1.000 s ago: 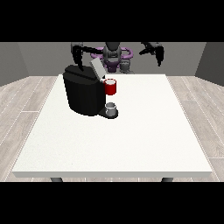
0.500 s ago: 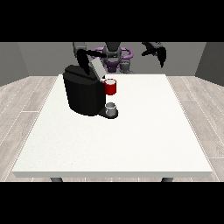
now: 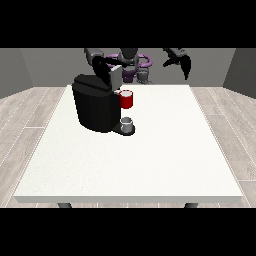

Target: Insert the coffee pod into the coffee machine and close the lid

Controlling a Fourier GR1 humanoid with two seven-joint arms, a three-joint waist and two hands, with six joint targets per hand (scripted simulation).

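While the lid (image 3: 116,75) stands raised, we reach for the coffee machine (image 3: 96,102).
Hand at the view's left (image 3: 102,67), at the machine's twelve o'clock, seemingly to shut it; fingers unreadable. Other hand (image 3: 180,60) hangs relaxed.

The table (image 3: 150,165) is plain white with no pattern, and its near edge shows a slightly greyer white. The coffee machine (image 3: 95,107) at the far left of the table is black all over, with a grey lid (image 3: 116,79) raised above it. On the machine's right side sits a red part (image 3: 127,100) with a pale top, and below it a small grey cup (image 3: 127,124) on the black base. The hand at the view's right (image 3: 181,62) is black, and so is the hand at the view's left (image 3: 102,67). The robot's torso (image 3: 131,67) at the far edge shows purple and grey. The floor (image 3: 25,120) is pale grey-brown planks with lighter seams, and the walls (image 3: 30,67) are flat grey.
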